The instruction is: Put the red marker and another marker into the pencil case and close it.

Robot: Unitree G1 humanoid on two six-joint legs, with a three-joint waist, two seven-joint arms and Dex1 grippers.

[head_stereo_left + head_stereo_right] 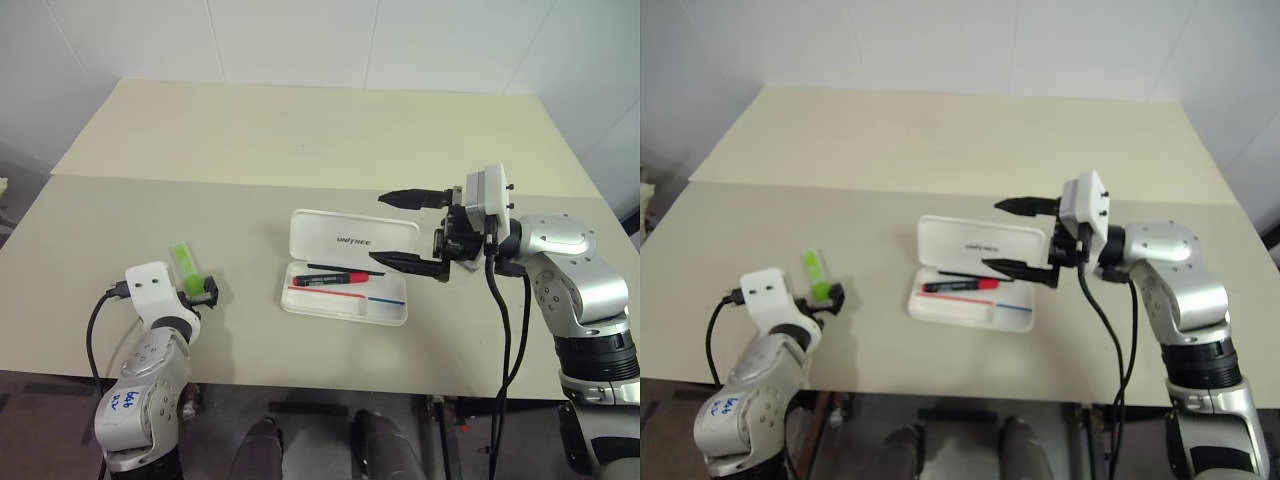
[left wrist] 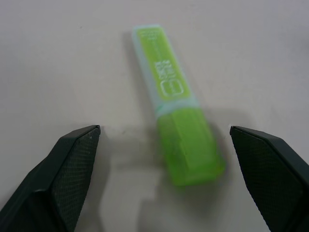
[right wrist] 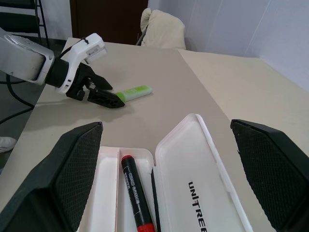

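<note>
With the red marker (image 1: 338, 278) in the open case (image 1: 350, 240), I bracket the highlighter (image 2: 176, 116) at 12 o'clock, left gripper (image 2: 164, 140) jaws wide; next, close. Right gripper (image 1: 400, 228) gapes empty.

Silver arms, white wrist blocks, black cables – black claw (image 1: 400, 230) fingers

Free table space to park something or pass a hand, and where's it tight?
Free: the far half of the table beyond the case; the strip between highlighter and case. Crowded: over the case's right end, where the open right gripper hangs, and around the highlighter, flanked by the open left gripper.
</note>
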